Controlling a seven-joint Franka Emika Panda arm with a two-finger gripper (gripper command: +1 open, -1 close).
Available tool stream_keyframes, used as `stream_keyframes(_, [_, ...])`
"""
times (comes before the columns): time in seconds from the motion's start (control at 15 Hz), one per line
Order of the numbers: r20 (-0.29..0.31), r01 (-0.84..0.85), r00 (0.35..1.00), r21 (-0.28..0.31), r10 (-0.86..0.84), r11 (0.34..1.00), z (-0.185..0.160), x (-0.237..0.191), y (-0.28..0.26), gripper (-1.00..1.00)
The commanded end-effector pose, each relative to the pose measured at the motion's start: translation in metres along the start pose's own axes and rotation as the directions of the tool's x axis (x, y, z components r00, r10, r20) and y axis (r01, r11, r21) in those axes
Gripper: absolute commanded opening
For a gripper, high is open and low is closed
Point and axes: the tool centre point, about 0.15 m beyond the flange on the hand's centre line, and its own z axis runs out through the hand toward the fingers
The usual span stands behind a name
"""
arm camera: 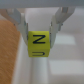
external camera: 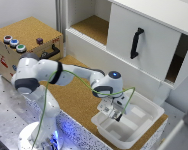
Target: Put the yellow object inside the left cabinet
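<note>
Hand [arm camera: 39, 30] narrowly open, fingers [arm camera: 56, 27] apparently gripping yellow object [arm camera: 38, 44], over white tray [external camera: 149, 116]

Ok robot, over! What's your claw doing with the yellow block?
Claw shut on yellow block, over white tray. Left cabinet open, block not inside yet. Nothing seen blocking the way.

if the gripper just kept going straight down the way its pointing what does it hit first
Probably the white tray: in the wrist view the yellow object sits between the fingers of the gripper, above the white tray. The jaws already hold it.
</note>
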Motion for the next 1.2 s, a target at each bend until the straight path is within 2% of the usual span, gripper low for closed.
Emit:
stream_keyframes(0.0, [-0.122,0.159,0.98,0.026,-0.155,0.987,-0.048,0.036,-0.098,-1.0])
stream_keyframes(0.2, [-0.154,0.323,0.94,0.109,-0.305,0.94,-0.061,0.06,-0.166,-1.0])
stream_keyframes(0.4, [-0.207,0.475,0.872,0.137,-0.443,0.869,-0.075,0.082,-0.242,-1.0])
stream_keyframes(0.73, [-0.283,0.667,0.735,0.143,-0.616,0.731,-0.097,0.12,-0.366,-1.0])
stream_keyframes(1.0, [-0.342,0.762,0.633,0.118,-0.694,0.637,-0.117,0.166,-0.445,-1.0])
stream_keyframes(1.13, [-0.359,0.772,0.615,0.092,-0.702,0.629,-0.124,0.202,-0.472,-1.0])
